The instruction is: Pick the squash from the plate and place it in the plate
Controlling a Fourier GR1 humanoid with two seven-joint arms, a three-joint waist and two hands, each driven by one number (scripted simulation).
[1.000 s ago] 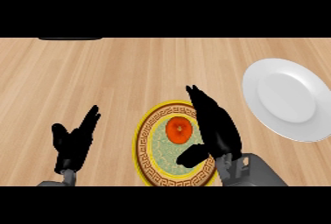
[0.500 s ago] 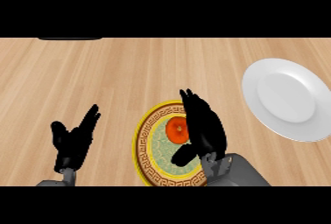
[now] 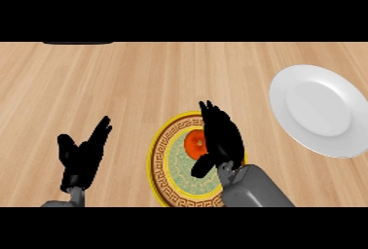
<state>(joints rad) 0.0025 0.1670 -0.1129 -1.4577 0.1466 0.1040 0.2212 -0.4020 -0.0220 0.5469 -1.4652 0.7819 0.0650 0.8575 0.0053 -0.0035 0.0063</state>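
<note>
Right hand (image 3: 221, 138), fingers straight with thumb spread, poised beside the round orange squash (image 3: 194, 142) on the yellow-rimmed patterned plate (image 3: 155, 156), apparently to enclose it; plain white plate (image 3: 323, 109) awaits at right. Left hand (image 3: 84, 155) rests open.

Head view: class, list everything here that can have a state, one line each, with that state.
Orange squash: lying on the patterned plate, not grasped.
Yellow-rimmed patterned plate: holds the squash, partly covered by the right hand.
White round plate: nothing on it.
Right hand: open, over the patterned plate, fingers straight beside the squash.
Left hand: open, resting at lower left, fingers up.
</note>
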